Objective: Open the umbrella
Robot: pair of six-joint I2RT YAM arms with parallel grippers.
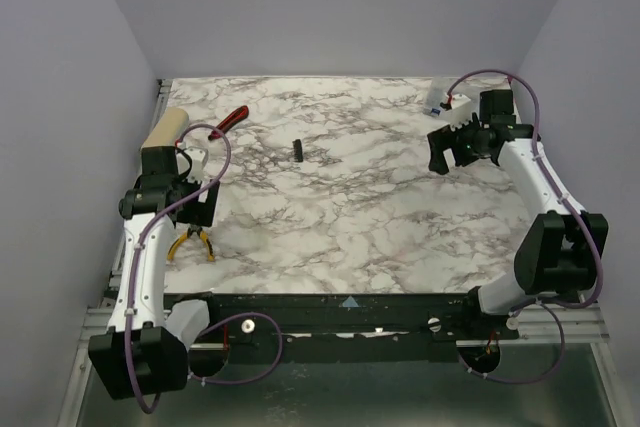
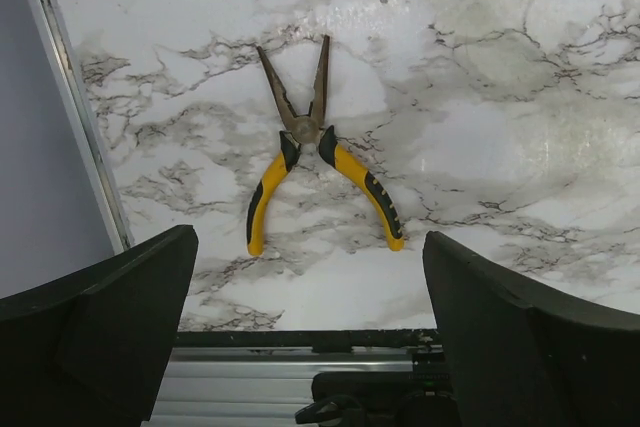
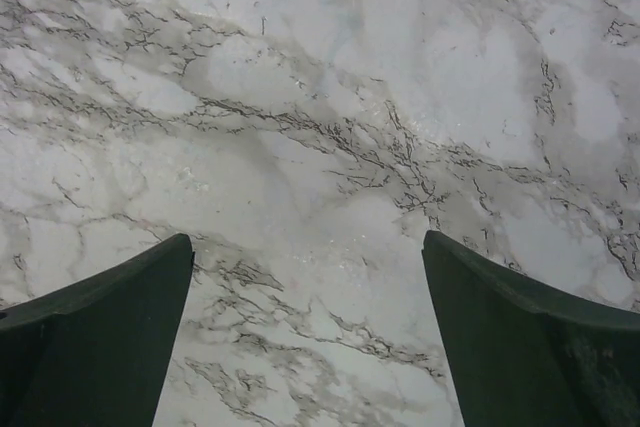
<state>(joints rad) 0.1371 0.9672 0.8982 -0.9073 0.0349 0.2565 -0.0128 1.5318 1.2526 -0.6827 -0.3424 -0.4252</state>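
While left gripper (image 2: 310, 237) hovers spread over pliers (image 2: 305, 131) — right gripper (image 3: 306, 237) hovers spread over bare marble.

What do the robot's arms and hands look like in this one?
The left arm and right arm match: white links between blocky black joints, a purple cable looping along each. The left hand and right hand are black, each with two broad wedge-shaped fingers. No legible markings show.

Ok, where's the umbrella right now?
Top view: the umbrella lies collapsed at the far-left edge of the table, just left of the red-handled cutter.
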